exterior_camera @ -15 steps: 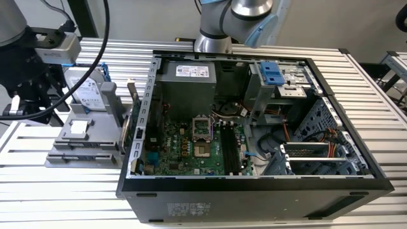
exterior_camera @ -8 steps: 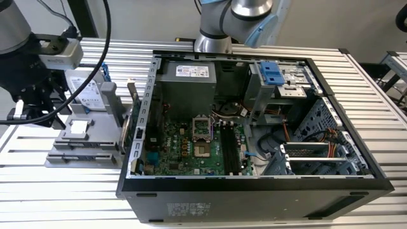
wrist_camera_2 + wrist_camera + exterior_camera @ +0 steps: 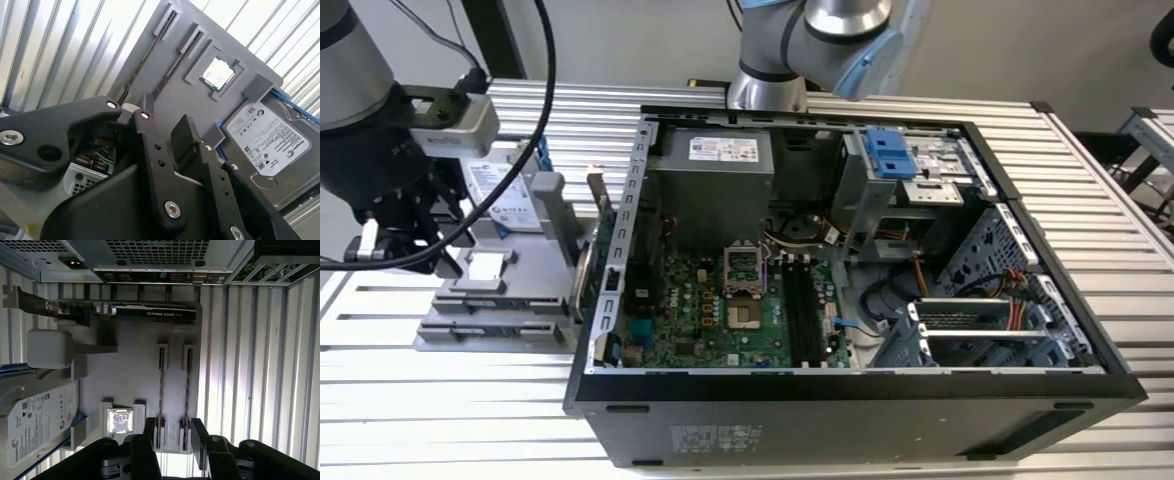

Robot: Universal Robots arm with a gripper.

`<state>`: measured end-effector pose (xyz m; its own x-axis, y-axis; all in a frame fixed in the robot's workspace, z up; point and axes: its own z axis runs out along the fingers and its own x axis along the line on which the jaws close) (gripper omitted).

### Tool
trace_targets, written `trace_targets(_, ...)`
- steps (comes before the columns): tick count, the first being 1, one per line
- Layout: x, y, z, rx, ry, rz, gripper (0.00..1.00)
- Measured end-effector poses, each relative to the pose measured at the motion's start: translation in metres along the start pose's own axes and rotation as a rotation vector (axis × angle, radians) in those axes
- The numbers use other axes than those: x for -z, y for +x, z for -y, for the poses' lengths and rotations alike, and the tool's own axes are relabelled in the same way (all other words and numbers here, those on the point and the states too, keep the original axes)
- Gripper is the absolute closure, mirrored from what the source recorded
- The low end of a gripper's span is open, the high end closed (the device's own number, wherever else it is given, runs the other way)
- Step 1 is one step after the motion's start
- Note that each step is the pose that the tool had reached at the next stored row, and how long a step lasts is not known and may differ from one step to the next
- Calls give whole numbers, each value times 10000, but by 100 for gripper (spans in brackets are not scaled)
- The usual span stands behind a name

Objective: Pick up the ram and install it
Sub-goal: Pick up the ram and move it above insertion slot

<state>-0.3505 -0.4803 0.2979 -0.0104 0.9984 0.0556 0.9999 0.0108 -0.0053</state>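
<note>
Hovering over the gray holder (image 3: 130, 365), well outside the case (image 3: 854, 385), with the gripper (image 3: 174, 432) spread wide and pinching nothing. Standing on edge in two parallel slots of that holder: the ram (image 3: 161, 385), nearest the CPU (image 3: 120, 421), and a second stick (image 3: 188, 385) just beside it. Appears, in the first wrist view, to bracket both sticks rather than one.

Judged from that, a risk of catching both sticks on closing here, or of shoving one sideways against its slot and jamming or bending it. Likewise a risk of landing a fingertip on the slot blocks instead of the board, giving a shallow, crooked pinch. Gripped crooked, likely to slip or tilt on lifting, then to meet a slot on the motherboard (image 3: 707, 300) askew, with danger of stressing the board or leaving it half seated. Also worth watching: the graphics card (image 3: 150, 312) and the drive (image 3: 35, 425), close by on the same holder and within reach of a careless swing.
</note>
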Motion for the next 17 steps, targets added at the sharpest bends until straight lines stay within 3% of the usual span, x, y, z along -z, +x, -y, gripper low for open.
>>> trace_targets(7, -25, -1, 0, 0, -3, -3, 0)
trace_targets(10, -72, -4, 0, -56, -2, -1, 0)
trace_targets(14, -135, -8, 0, -442, -20, -3, 0)
trace_targets(17, -186, -17, 1, -451, -18, -1, 0)
